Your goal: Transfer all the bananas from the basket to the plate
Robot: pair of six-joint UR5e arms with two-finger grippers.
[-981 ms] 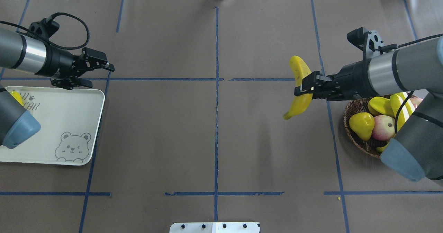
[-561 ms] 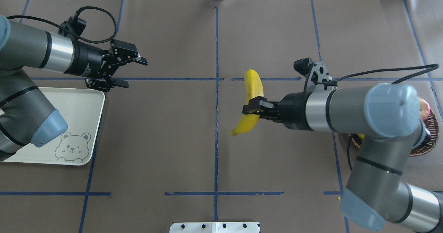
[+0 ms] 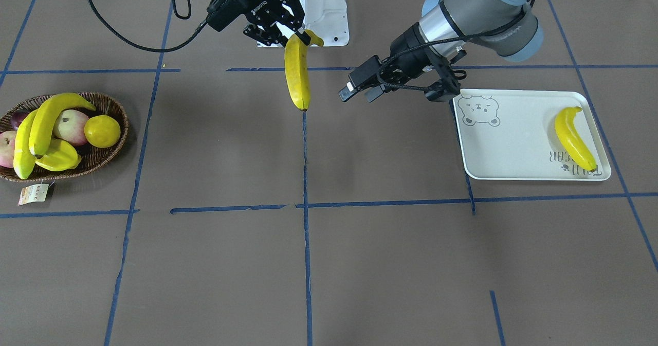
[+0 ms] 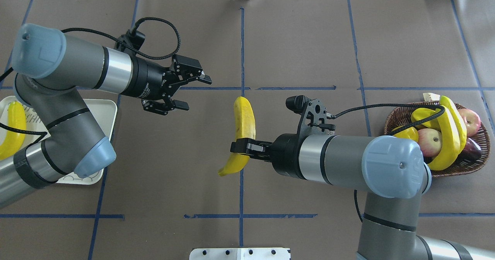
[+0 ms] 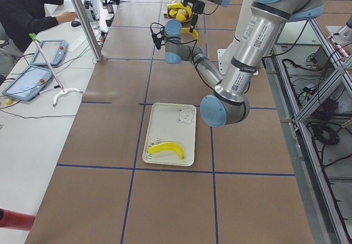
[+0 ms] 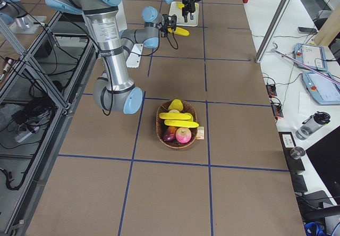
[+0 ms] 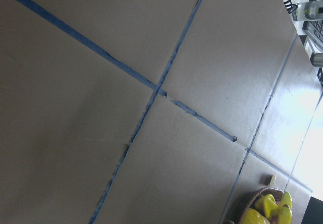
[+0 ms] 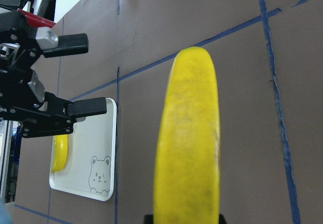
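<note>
Since a sec ago my R gripper (image 4: 243,147) has hauled the held banana (image 4: 244,117) from beside the basket (image 4: 390,118) to the middle, jaws clamped round it. L gripper (image 4: 197,92) swung off the plate (image 4: 105,111) toward it, jaws wide apart. Handover's next imo. 1 plated banana (image 3: 574,138), 2 basket bananas (image 4: 448,136) still to go.

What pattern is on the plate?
The off-white plate has a grey outlined bear face and grey lettering; clearest in the front-facing view.
</note>
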